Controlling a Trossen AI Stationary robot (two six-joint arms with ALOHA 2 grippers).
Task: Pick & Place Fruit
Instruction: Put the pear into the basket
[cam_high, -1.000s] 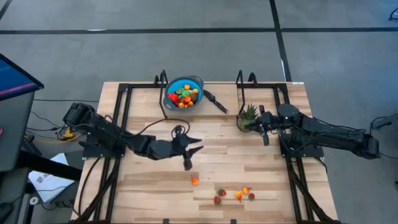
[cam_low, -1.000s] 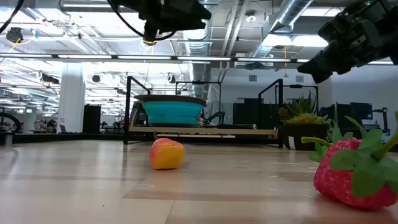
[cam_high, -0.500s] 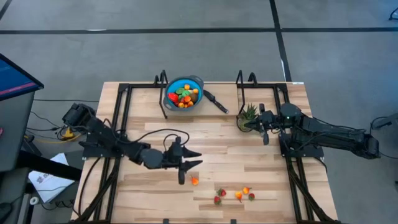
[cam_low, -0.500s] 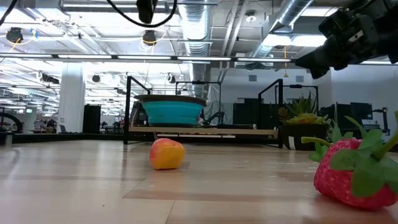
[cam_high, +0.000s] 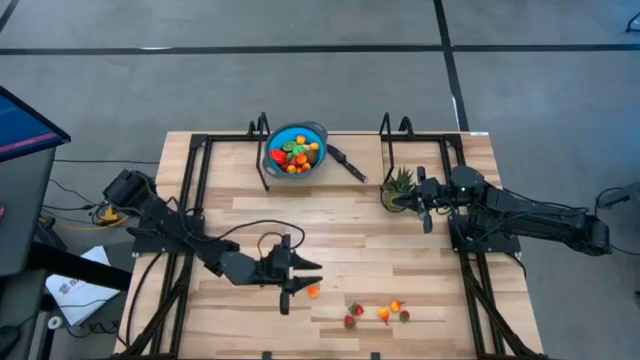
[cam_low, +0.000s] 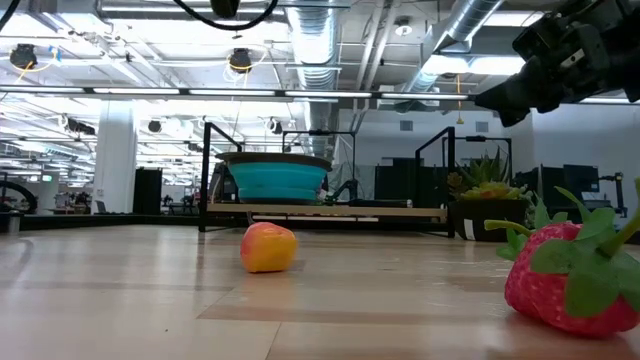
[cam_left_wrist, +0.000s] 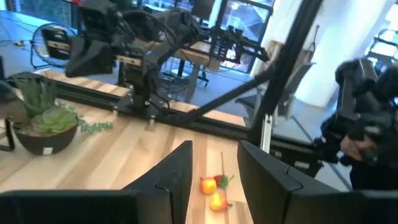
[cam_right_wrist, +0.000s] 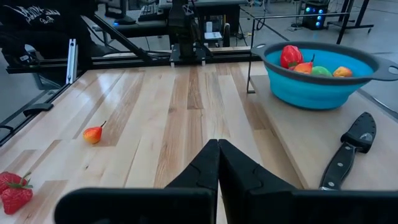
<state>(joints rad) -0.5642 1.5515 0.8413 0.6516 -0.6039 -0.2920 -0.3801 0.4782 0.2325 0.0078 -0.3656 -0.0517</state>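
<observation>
Risk lies with the left gripper (cam_high: 303, 277), fingers parted and empty well above the orange fruit (cam_high: 313, 291) near the table's (cam_high: 400, 260) front edge: closing off-centre could flick it away, while the right gripper (cam_high: 414, 198), closed, waits by the plant (cam_high: 399, 183).

You're working on a table (cam_high: 400, 255) of pale wooden planks with visible grain and a smooth, softly sheened finish. The blue bowl (cam_right_wrist: 320, 78) looks like smooth matt plastic or silicone. Beside it, the knife (cam_right_wrist: 348, 155) is matt black all over. The toy fruits look like plastic: the strawberry (cam_low: 570, 275) has a dimpled, slightly glossy red skin, the orange piece (cam_low: 268, 247) a smooth satin one. Both grippers, left (cam_left_wrist: 214, 171) and right (cam_right_wrist: 217, 165), have matt black fingers
</observation>
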